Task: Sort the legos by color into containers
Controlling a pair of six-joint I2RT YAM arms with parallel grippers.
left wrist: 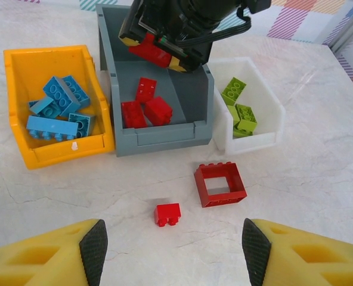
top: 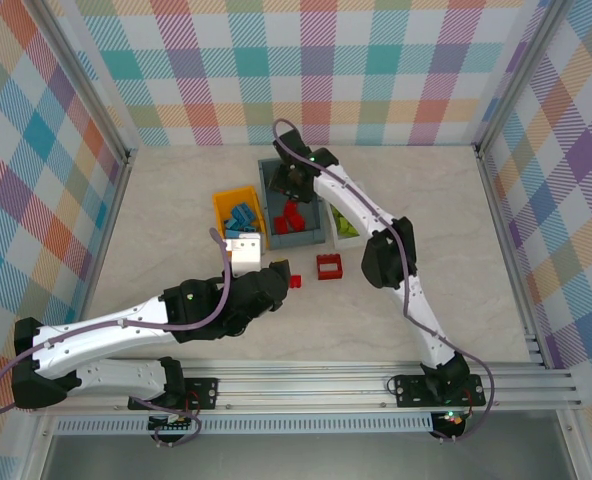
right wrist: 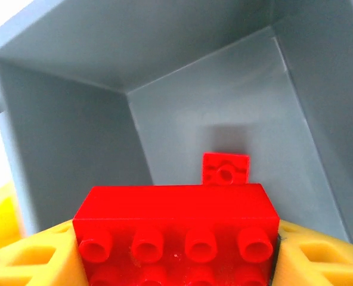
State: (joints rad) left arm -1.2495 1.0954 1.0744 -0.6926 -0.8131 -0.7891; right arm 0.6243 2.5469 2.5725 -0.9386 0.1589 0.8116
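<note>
Left gripper (left wrist: 173, 250): hanging well above the pale marbled table (left wrist: 319, 179), yellow fingers (left wrist: 93, 250) standing partly open, gripping nothing.

Coming move, as a judgement: turning on the small red studded plastic brick (left wrist: 167, 214), lying on the table straight ahead of the left gripper and almost centred in its gap. Long axis running roughly finger to finger, slightly tilted. Left arm sitting far nearer than the right.

Square red open-frame plastic brick (left wrist: 220, 184): lying flat just right of and beyond the small red brick, apart from it, short of the bins.

Small orange-yellow plastic bin (left wrist: 63, 152): standing left in the row, holding blue studded bricks (left wrist: 60, 107), perhaps five, overlapping too much for a sure count.

Larger grey-blue plastic bin (left wrist: 164, 137): standing in the middle, holding loose red bricks (left wrist: 144, 107).

Small white plastic bin (left wrist: 251, 140): standing right, just beside the grey-blue bin, holding lime-green studded bricks (left wrist: 239, 110).

Right gripper (right wrist: 176, 250): hovering over the grey-blue bin, clamping a long red studded brick (right wrist: 176, 226) between its yellow fingers.

Remaining, judging from the layout: dropping the long red brick, then clearing the two red pieces from the table.
</note>
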